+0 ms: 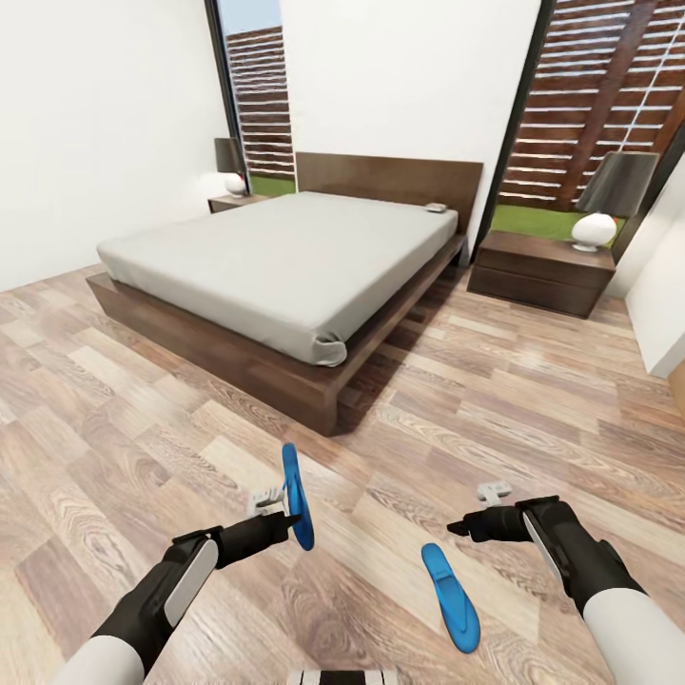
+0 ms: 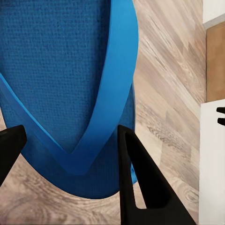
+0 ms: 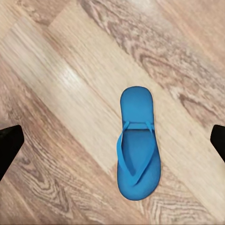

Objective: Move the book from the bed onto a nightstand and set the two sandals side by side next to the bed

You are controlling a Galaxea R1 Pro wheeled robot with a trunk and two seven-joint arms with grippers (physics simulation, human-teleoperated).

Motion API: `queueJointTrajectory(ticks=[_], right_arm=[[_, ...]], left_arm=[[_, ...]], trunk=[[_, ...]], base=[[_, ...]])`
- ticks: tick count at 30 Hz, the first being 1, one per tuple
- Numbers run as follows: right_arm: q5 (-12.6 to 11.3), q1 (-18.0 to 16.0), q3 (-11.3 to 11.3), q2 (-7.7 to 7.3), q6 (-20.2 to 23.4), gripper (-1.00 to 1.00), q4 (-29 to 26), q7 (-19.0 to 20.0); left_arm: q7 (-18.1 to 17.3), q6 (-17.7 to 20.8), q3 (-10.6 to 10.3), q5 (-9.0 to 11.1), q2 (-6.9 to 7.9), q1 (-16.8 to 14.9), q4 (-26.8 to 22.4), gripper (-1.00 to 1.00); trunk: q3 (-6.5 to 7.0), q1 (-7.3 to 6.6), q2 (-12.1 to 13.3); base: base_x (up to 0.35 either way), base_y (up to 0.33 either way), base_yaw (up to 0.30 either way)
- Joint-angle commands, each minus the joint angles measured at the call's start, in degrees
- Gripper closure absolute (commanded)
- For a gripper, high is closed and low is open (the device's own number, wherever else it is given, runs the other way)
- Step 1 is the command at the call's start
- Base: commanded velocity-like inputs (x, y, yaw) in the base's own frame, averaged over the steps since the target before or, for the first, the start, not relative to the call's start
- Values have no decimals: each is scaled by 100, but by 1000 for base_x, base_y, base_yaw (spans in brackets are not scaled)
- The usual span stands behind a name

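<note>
Left jaws [image 1: 285, 521] grip sandal [image 1: 297, 495], right jaws [image 1: 459, 526] (wide) empty

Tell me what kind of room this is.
A bedroom, most likely: a low platform bed with a wooden headboard, a dark nightstand on each side carrying a lamp, wood-plank floor and tall windows onto a slatted fence.

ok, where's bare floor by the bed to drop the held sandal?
Open planks run along the bed foot side and corner, and between its right side and the right nightstand. Crowded only near the robot: loose sandal just below the right claw.
</note>
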Motion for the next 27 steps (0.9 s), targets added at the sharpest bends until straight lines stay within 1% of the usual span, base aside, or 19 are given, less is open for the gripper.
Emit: queueJointTrajectory(ticks=[1, 7, 10, 11, 13, 15, 16, 17, 18, 21, 24, 25, 27], right_arm=[[59, -2, 4, -2, 10, -100, -8, 44], [59, -2, 4, -2, 10, -100, -8, 44], [59, -2, 3, -2, 10, -100, -7, 44], [56, -2, -1, -2, 10, -100, -4, 42], [53, -2, -3, -2, 10, -100, 2, 39], [51, -2, -4, -2, 10, -100, 6, 37], [51, -2, -4, -2, 10, -100, 14, 36], [51, -2, -4, -2, 10, -100, 18, 36], [51, -2, -4, -2, 10, -100, 23, 35], [56, -2, -4, -2, 10, -100, 41, 29], [60, -2, -4, -2, 13, -100, 55, 21], [84, -2, -4, -2, 18, -100, 58, 18], [241, -2, -4, 3, 48, -100, 61, 1]], left_arm=[[9, 40, -11, 63, 5, -3, -5, 100], [-45, 45, 2, 72, 23, -3, -5, 100], [-445, 57, 18, 162, 154, -3, -5, 100], [-844, 62, 47, 286, 316, -3, -5, 100], [-1402, 71, 94, 493, 548, -3, -5, 100], [-1736, 91, 120, 653, 724, -3, -5, 100], [-1857, 101, 130, 723, 811, -3, -5, 100], [-1903, 106, 136, 758, 856, -3, -5, 100], [-1936, 127, 137, 798, 885, -3, -5, 100], [-2031, 397, 142, 974, 926, -3, -5, 100], [-2174, 517, 141, 1041, 934, -3, -5, 100], [-2201, 532, 140, 1050, 935, -3, -5, 100], [-2234, 550, 139, 1060, 936, -3, -5, 100]], trunk=[[-28, 1, -4], [-161, 16, -12], [-227, 24, -16], [-227, 24, -16], [-227, 24, -16], [-227, 24, -16], [-227, 24, -16], [-227, 24, -16], [-227, 24, -16], [-227, 24, -16], [-227, 24, -16], [-227, 24, -16], [-227, 24, -16]], base=[[0, 0, 0], [0, 0, 0], [0, 0, 0], [0, 0, 0], [0, 0, 0], [0, 0, 0], [0, 0, 0], [0, 0, 0], [0, 0, 0], [0, 0, 0], [0, 0, 0], [0, 0, 0], [0, 0, 0]])
